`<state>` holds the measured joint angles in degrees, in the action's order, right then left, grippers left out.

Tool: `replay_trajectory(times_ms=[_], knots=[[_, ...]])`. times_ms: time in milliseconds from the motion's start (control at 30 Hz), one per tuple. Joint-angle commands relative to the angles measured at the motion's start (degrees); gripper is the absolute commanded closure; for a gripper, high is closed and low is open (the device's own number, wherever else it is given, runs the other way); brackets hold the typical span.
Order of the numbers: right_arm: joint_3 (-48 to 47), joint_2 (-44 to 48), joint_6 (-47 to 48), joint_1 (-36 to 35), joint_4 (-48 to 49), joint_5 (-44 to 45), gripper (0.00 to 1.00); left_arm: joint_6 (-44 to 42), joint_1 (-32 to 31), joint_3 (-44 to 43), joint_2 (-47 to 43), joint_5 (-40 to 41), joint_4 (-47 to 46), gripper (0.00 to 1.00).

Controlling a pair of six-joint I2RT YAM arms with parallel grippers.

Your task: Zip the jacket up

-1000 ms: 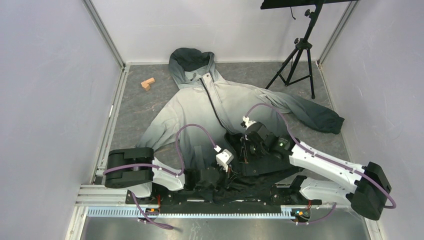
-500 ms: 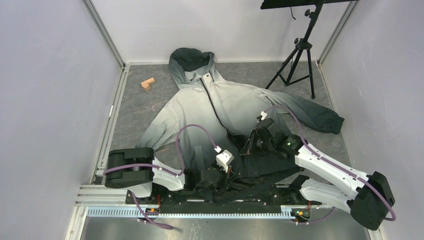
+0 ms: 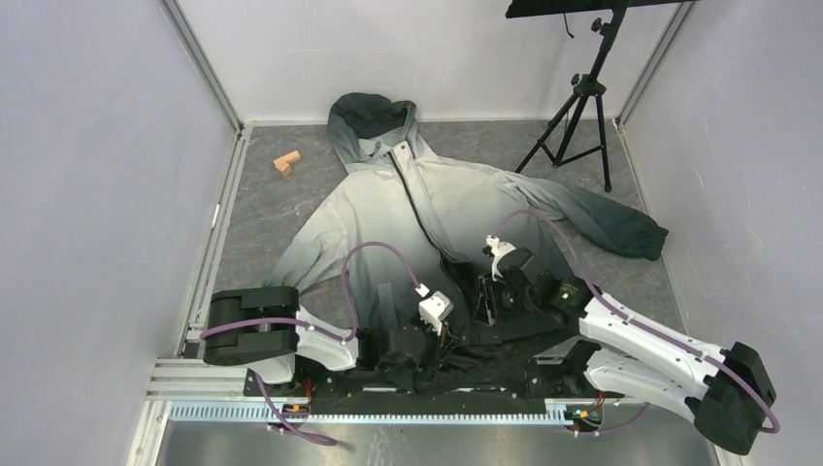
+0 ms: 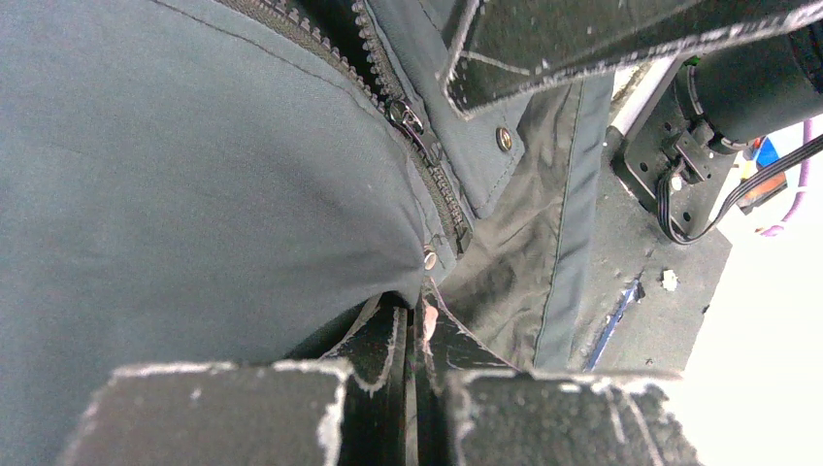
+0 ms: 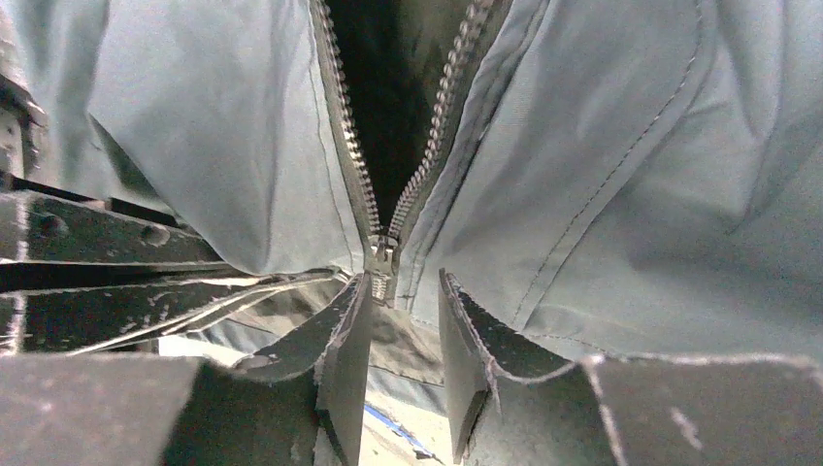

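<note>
The jacket (image 3: pixel 427 209) is spread on the bench (image 3: pixel 262 209), its hem near the slider (image 5: pixel 380 257) pinched by the left fingers (image 4: pixel 374 349). The right fingers (image 5: pixel 345 340), parted just beside the slider, should be closed on its pull.

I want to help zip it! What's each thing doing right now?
Pale grey hooded jacket: lying flat, front unzipped.
Dark zipper slider: low, near the hem, teeth apart above it.
Left hand: shut on the jacket's hem.
Right hand: open, at the slider.
Black tripod: standing upright.
</note>
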<state>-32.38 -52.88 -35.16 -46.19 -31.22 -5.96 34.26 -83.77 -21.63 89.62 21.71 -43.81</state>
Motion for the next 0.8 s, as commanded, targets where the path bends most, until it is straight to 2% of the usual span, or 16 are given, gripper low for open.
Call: replay_trajectory(times_ms=[0,233,600,767], knots=[[1.17,-1.15,2.67,-2.63,0.46,3.58,0.67,-0.07,-0.18,-0.78,-0.09,0.26,-1.56,0.98],[-0.76,-4.39,2.22,-6.63,0.59,5.55,0.69,-0.16,-0.19,-1.12,0.07,0.11,-1.39,0.98],[-1.79,-6.03,-0.39,-10.55,1.95,7.53,0.63,-0.08,-0.17,-0.96,0.05,-0.08,-1.59,0.98],[-3.19,-8.2,-1.54,-12.1,2.38,9.39,0.64,-0.15,-0.17,-1.0,0.13,-0.18,-1.65,0.98]])
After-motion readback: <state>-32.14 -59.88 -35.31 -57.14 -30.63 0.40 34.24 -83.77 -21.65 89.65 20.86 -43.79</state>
